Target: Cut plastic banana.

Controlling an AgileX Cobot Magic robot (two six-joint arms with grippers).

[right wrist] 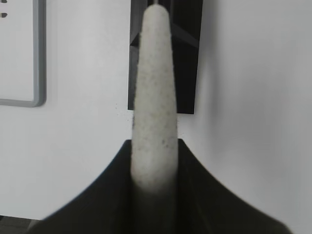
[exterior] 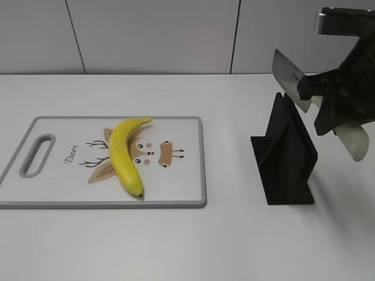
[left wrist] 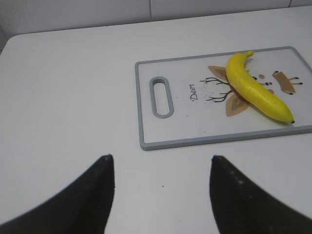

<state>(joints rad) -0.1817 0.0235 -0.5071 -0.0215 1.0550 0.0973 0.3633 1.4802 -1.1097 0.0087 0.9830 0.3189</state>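
On the desk (exterior: 176, 246) you have one plastic banana (exterior: 125, 153), one cutting board (exterior: 187, 170), one black knife stand (exterior: 284, 155), and one knife (exterior: 293, 79) with two grippers present.

The plastic banana (exterior: 126, 153) lay whole on the cutting board (exterior: 187, 175). The right gripper (exterior: 328, 105) held a knife (exterior: 291, 78) above the black stand (exterior: 285, 158).

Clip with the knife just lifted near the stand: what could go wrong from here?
1. The right gripper holds the knife by its pale handle, blade beside the black stand; swinging toward the board could clip and topple it.
2. The banana lies loose on the cutting board, and the left gripper is open and away, so it may roll under the blade.
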